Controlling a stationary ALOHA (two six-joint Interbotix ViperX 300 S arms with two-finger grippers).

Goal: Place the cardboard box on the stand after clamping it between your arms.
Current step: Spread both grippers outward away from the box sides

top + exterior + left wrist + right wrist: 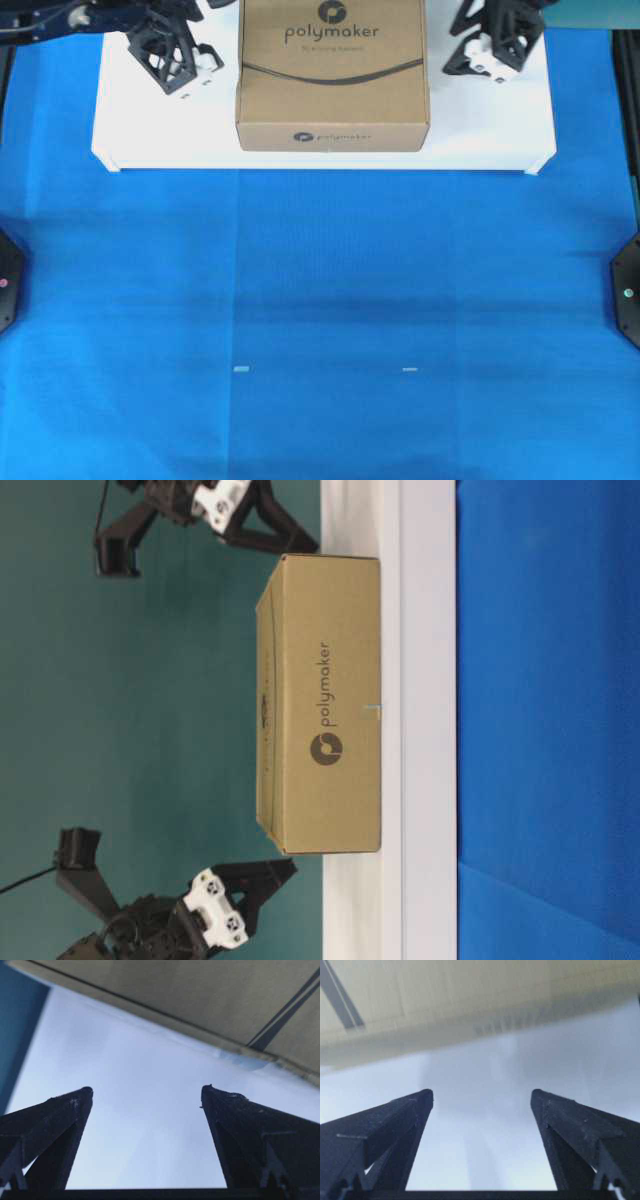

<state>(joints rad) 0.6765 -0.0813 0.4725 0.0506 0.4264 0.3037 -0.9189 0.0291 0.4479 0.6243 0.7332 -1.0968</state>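
A bright blue cloth [320,320] covers the bench and fills most of the overhead view, reaching from the 9 o'clock edge across to the 3 o'clock edge and down to 6 o'clock. Faint fold creases run through it, one upright line just left of centre and softer horizontal bands across the middle. Two small pale marks [241,369] sit level with each other on the cloth toward 6 o'clock, well apart. A black mount [7,280] rests at the 9 o'clock edge, and another black mount [627,292] at the 3 o'clock edge. In the table-level view, a dark teal backdrop [150,710] fills the left side.
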